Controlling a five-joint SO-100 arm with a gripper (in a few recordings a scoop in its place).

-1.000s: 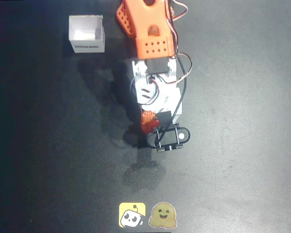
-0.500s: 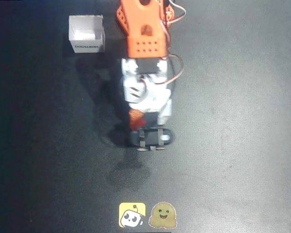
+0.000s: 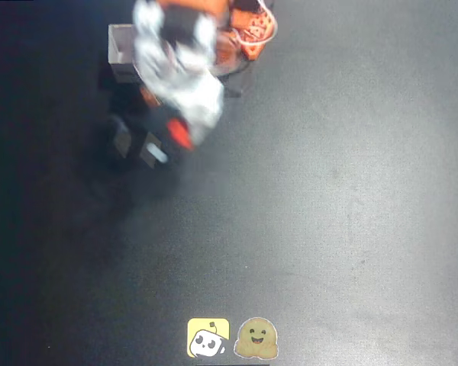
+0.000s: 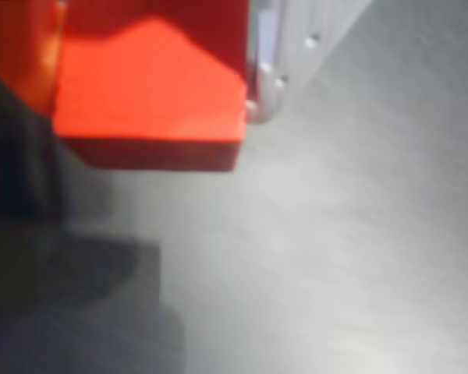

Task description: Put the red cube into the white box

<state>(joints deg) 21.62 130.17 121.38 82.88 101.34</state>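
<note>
Pincer (image 3: 168, 137) blurred, one red cube (image 4: 148, 93), one white box (image 3: 120, 52)

overhead: straight down on dark table (image 3: 351, 191) | wrist: close, angled down | shared: table surface

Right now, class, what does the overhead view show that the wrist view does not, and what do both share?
Overhead alone: the box at top left, partly behind the blurred arm, and two stickers at the bottom edge of the table. Wrist alone: the cube close up, held off the table, against a grey finger. Both: the cube in the tool, above the dark table.
</note>
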